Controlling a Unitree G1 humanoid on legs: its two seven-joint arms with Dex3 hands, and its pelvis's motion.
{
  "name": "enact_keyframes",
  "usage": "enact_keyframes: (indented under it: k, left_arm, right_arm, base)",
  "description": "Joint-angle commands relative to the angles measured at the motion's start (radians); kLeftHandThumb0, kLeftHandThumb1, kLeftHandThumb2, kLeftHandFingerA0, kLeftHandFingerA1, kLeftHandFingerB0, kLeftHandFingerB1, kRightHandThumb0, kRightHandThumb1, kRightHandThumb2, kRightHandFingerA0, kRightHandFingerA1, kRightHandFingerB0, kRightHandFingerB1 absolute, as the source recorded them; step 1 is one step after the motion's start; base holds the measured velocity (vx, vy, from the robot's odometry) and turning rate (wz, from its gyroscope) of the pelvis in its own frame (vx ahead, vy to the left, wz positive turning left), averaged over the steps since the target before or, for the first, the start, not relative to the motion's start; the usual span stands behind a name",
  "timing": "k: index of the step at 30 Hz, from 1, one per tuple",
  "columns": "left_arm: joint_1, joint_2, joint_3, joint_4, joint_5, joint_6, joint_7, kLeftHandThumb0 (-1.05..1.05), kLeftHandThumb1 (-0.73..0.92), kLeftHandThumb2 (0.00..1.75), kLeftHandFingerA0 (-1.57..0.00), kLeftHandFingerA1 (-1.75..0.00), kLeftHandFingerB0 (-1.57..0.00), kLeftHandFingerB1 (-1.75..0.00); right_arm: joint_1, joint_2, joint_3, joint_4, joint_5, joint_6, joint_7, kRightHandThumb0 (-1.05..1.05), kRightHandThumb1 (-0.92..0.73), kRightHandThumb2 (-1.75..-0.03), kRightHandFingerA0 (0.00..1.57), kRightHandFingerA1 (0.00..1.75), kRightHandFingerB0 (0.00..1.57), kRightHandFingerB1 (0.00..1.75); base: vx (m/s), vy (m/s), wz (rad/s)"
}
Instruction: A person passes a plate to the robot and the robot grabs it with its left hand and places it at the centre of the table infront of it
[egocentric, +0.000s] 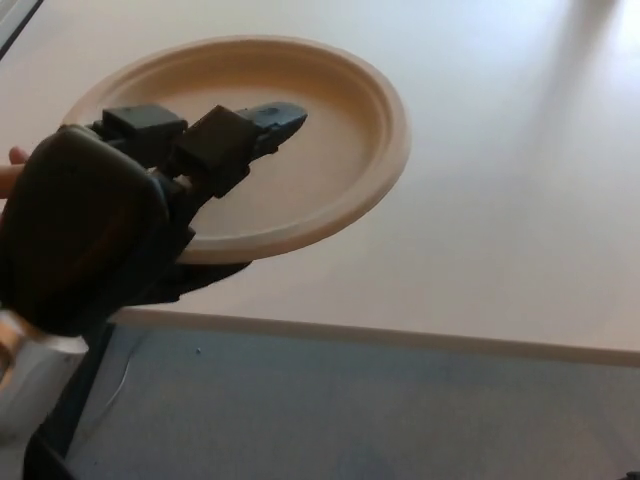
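Plate (330, 130) sits clamped in the left hand (110, 220), two fingers (265, 122) lying over its inner face and the thumb under the near rim; beyond the hand's far left, a person's fingertips (12, 170) touch the rim, above the table (500, 220)

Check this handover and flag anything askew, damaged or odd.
Nothing looks damaged. The plate is whole and empty, held tilted above the table rather than resting on it. The left hand has its fingers laid over the near rim, while a person's fingertips show at the plate's left edge.
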Motion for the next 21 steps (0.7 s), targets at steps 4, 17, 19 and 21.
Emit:
enact_keyframes:
  k: [4,17,19,21]
  left_arm:
    - [-0.113,-0.005,-0.128,0.008,0.294,0.186,-0.099,-0.30,0.66,0.61,-1.08,-1.39,-0.83,-0.52]
    - [-0.090,0.008,-0.197,0.015,0.400,0.245,-0.030,-0.26,0.63,0.58,-0.98,-1.50,-0.94,-0.55]
    - [-0.088,0.003,-0.200,0.009,0.396,0.262,-0.048,-0.27,0.62,0.58,-0.98,-1.50,-0.93,-0.51]
    - [-0.085,0.000,-0.204,0.005,0.386,0.273,-0.059,-0.27,0.62,0.58,-0.99,-1.48,-0.92,-0.50]
  right_arm:
    - [-0.004,-0.021,-0.001,-0.002,0.000,0.000,0.010,-0.56,-0.63,-0.59,0.67,0.71,0.50,0.52]
    - [-0.017,-0.025,0.000,0.001,0.001,0.001,0.018,-0.55,-0.63,-0.58,0.66,0.70,0.53,0.54]
    - [-0.020,-0.025,0.001,0.004,-0.001,0.005,0.019,-0.54,-0.64,-0.58,0.67,0.69,0.52,0.53]
    - [-0.020,-0.025,0.006,0.003,-0.006,0.008,0.016,-0.53,-0.64,-0.58,0.67,0.68,0.52,0.52]
  base:
    - [0.00,0.000,0.00]
    - [0.00,0.000,0.00]
    - [0.00,0.000,0.00]
    - [0.00,0.000,0.00]
